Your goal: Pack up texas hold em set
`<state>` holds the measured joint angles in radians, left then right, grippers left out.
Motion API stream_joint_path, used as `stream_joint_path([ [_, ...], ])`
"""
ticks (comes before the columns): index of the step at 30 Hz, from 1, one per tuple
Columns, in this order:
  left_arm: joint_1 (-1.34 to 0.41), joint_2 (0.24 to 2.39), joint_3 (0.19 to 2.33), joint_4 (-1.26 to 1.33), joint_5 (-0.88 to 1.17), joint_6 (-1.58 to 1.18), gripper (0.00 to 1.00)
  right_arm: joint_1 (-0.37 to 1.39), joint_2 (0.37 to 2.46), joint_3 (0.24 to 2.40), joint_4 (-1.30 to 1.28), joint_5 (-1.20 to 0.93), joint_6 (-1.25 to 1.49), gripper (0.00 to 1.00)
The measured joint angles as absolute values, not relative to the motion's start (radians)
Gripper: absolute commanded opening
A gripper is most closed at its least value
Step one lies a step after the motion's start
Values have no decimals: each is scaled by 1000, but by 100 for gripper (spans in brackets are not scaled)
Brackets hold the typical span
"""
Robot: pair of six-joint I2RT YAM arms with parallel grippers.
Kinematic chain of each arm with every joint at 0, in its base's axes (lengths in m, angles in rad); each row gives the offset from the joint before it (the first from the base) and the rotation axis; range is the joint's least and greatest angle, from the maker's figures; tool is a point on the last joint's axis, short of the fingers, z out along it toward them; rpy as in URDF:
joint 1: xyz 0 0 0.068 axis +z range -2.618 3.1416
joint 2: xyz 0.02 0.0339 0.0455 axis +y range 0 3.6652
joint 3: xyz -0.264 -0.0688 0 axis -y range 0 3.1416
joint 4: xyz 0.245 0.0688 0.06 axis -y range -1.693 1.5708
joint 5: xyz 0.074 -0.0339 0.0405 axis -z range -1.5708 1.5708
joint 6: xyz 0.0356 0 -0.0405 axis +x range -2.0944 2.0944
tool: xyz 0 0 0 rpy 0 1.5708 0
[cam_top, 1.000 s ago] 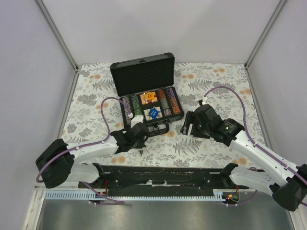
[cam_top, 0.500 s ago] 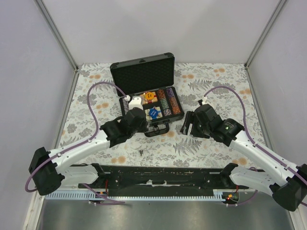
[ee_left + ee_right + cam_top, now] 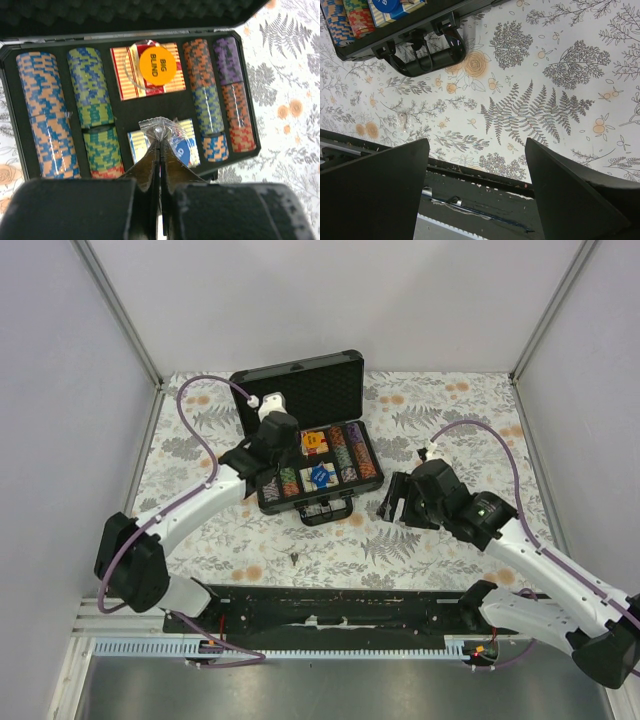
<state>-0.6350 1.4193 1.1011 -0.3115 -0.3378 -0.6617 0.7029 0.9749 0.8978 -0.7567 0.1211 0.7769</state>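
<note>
The black case (image 3: 352, 443) lies open on the table, its foam-lined lid (image 3: 300, 395) standing at the back. In the left wrist view it holds rows of striped chips (image 3: 45, 115), a red deck (image 3: 125, 75) with an orange "BIG BLIND" button (image 3: 157, 64), and a blue deck (image 3: 137, 145) with a blue button. My left gripper (image 3: 160, 137) is shut on a crinkled piece of clear plastic (image 3: 160, 126) above the blue deck; from above it (image 3: 280, 455) hangs over the case's left half. My right gripper (image 3: 392, 498) is open and empty right of the case handle (image 3: 425, 60).
A small clear scrap (image 3: 295, 558) lies on the floral cloth in front of the case; it also shows in the right wrist view (image 3: 401, 120). Grey walls enclose the table on three sides. The black arm-mount rail (image 3: 340, 605) runs along the near edge.
My left arm has swung from the cloth in front of the case up and back over the open case. The right arm has barely moved.
</note>
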Motion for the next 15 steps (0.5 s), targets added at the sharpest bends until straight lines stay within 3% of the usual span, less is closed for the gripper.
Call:
stream_joint_path([
  [15, -600, 1695, 1223, -297, -363, -664, 2, 703, 939, 890, -778, 130, 773, 86],
])
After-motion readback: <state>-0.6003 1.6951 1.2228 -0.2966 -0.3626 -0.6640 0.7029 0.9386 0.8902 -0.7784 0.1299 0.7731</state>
